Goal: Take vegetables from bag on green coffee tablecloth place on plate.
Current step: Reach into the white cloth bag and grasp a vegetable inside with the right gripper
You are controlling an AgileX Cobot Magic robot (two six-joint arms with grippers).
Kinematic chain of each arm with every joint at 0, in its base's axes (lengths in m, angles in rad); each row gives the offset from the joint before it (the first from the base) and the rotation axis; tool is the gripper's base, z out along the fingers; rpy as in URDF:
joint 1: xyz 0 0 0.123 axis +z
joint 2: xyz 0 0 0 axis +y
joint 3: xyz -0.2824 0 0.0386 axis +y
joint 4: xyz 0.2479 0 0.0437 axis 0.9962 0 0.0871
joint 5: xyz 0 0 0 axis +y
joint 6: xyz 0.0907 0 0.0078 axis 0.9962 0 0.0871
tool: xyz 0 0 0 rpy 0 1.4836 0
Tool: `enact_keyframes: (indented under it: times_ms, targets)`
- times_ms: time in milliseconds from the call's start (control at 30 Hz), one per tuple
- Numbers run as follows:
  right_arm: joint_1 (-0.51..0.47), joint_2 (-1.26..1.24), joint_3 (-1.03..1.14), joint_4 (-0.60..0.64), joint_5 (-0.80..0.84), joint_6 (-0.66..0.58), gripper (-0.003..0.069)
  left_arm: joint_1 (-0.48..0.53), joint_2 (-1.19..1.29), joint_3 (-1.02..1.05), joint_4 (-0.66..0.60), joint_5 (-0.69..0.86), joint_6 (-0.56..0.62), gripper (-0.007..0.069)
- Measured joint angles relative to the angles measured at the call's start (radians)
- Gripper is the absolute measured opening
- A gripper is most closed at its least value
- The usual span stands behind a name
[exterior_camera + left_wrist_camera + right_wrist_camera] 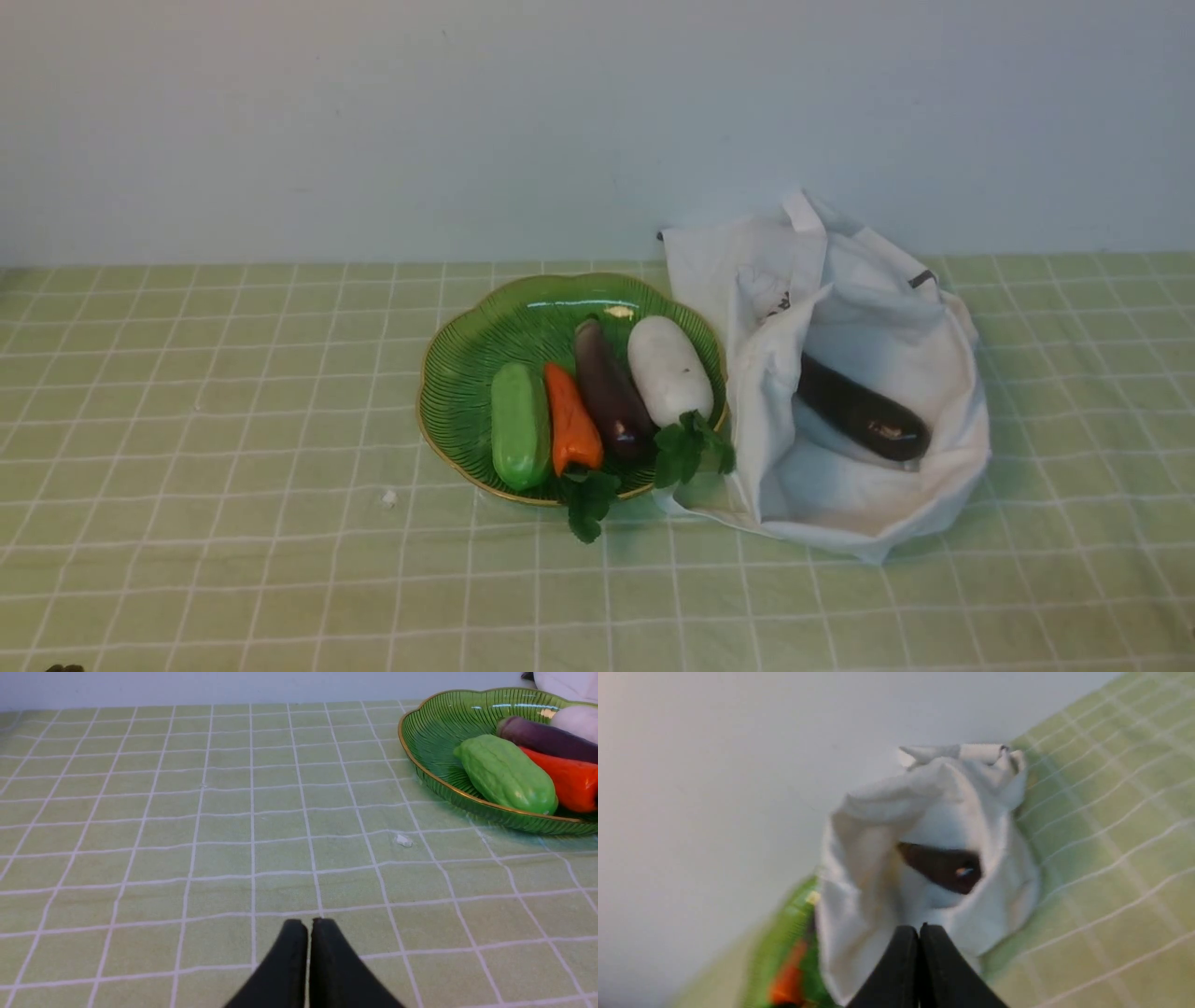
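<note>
The green coffee tablecloth [233, 420] covers the whole tabletop. On it the white bag [878, 317] slumps on the robot's right, its mouth gaping toward the front. The plate [467, 355] sits just left of the bag, with the cloth touching its rim. It holds four vegetables side by side, while one dark eggplant [864, 411] lies alone inside the bag.

Fetching that eggplant looks like the step in hand. The right hand [919, 931] has its fingers pressed together, holds nothing, and faces the bag's mouth from outside. The left hand [309, 924] is likewise closed and empty, low over bare cloth well left of the plate.

To do it well, I'd spread the right fingers before going in and enter through the gap rather than over the lip. I'd clamp across the eggplant's narrow middle, taking care not to pinch the loose lining.

Its long axis is slanted. The far end points back toward the plate, and the near, glinting end points out toward the robot's right. The fingers should close square to that line.
</note>
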Motion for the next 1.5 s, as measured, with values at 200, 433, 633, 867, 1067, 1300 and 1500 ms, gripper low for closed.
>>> enact_keyframes:
  times_ms: [200,433,633,867,1067,1300,1500]
  targets:
    - [0.0,0.0,0.0,0.245,-0.022,0.048,-0.0015,0.0,0.0,0.0,0.0,0.0,0.0,-0.0004]
    - [0.0,0.0,-0.125,0.233,0.015,-0.172,-0.0015,0.0,0.0,0.0,0.0,0.0,0.0,-0.0004]
    - [0.0,0.2,-0.409,0.06,0.115,-0.382,-0.0015,0.0,0.0,0.0,0.0,0.0,0.0,-0.0004]
    - [0.0,0.666,-0.527,-0.033,0.395,-0.446,-0.001,0.0,0.0,0.0,0.0,0.0,0.0,-0.0004]
    - [0.0,1.085,-0.588,0.11,0.38,-0.691,0.0018,0.0,0.0,0.0,0.0,0.0,0.0,-0.0004]
    - [0.006,1.373,-0.722,0.139,0.277,-0.866,0.0108,0.0,0.0,0.0,0.0,0.0,0.0,-0.0004]
    - [0.093,1.536,-0.847,0.142,0.226,-0.98,0.0233,0.0,0.0,0.0,0.0,0.0,0.0,-0.0004]
